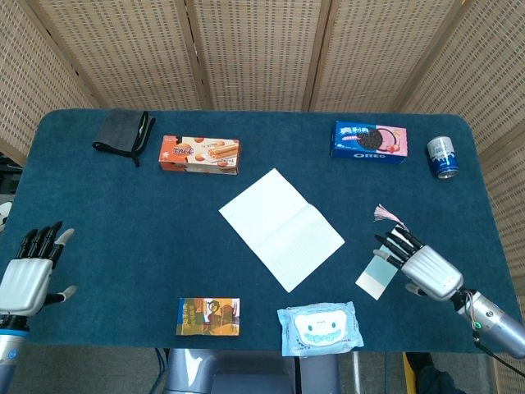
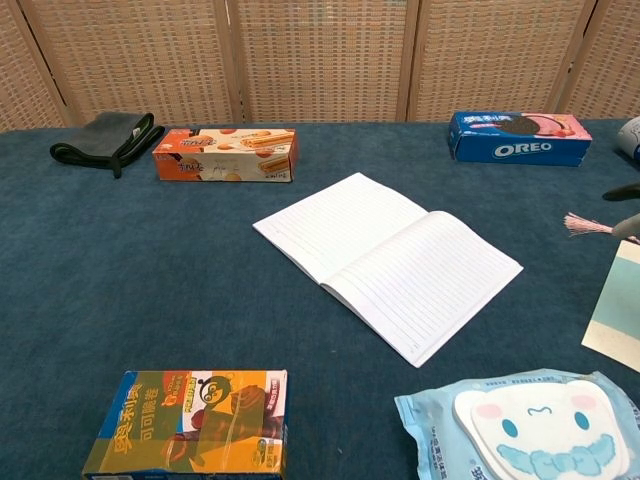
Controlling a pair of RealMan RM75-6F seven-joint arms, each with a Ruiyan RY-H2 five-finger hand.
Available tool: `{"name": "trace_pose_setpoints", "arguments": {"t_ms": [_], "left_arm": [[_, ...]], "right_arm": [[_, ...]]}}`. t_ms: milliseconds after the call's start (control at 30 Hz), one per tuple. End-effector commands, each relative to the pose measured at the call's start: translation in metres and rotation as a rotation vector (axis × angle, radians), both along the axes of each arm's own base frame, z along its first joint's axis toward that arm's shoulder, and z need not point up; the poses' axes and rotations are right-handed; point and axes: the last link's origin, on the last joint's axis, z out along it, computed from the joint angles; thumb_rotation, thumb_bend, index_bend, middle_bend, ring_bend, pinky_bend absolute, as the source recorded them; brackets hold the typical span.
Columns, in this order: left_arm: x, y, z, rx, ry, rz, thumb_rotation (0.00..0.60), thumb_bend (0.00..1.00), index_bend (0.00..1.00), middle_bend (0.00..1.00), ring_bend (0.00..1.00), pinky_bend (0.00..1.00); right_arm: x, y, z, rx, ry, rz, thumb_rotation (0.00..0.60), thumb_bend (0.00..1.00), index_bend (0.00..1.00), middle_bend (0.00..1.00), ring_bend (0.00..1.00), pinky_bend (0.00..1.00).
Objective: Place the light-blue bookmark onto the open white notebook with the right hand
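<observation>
Light-blue bookmark (image 1: 380, 272) flat on the table (image 1: 98, 205) near the right edge, just beside the open white notebook (image 1: 281, 228) (not on it). Right hand (image 1: 420, 267) over the bookmark's top end, fingers straight and spread, holding nothing. Left hand (image 1: 29, 272) at the front left corner, fingers apart, empty too.

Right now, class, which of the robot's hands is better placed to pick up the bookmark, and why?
The right hand. Its fingers lie over the bookmark, just right of the notebook. The left hand is at the table's far left edge, with the notebook between it and the bookmark.
</observation>
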Motion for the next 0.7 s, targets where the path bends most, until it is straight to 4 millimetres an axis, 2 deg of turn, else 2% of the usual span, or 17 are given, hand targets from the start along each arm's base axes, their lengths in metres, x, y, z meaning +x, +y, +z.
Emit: {"name": "trace_pose_setpoints", "arguments": {"t_ms": [33,167,367,700], "left_arm": [[0.002,0.007,-0.004,-0.006,0.003,0.014,0.600,0.00,0.00,0.00,0.00,0.00],[-0.001,0.014,-0.007,-0.012,0.011,0.041,0.600,0.00,0.00,0.00,0.00,0.00],[-0.004,0.019,-0.009,-0.014,0.016,0.069,0.600,0.00,0.00,0.00,0.00,0.00],[-0.004,0.023,-0.010,-0.017,0.019,0.077,0.600,0.00,0.00,0.00,0.00,0.00]], "right_arm": [[0.003,-0.013,-0.020,0.071,0.037,0.040,0.600,0.00,0.17,0.00,0.00,0.00],[0.002,-0.024,-0.029,0.085,0.088,0.047,0.600,0.00,0.17,0.00,0.00,0.00],[-0.003,-0.037,-0.030,0.084,0.129,-0.002,0.600,0.00,0.20,0.00,0.00,0.00],[-0.013,-0.036,-0.033,0.078,0.166,-0.005,0.600,0.00,0.20,0.00,0.00,0.00]]}}
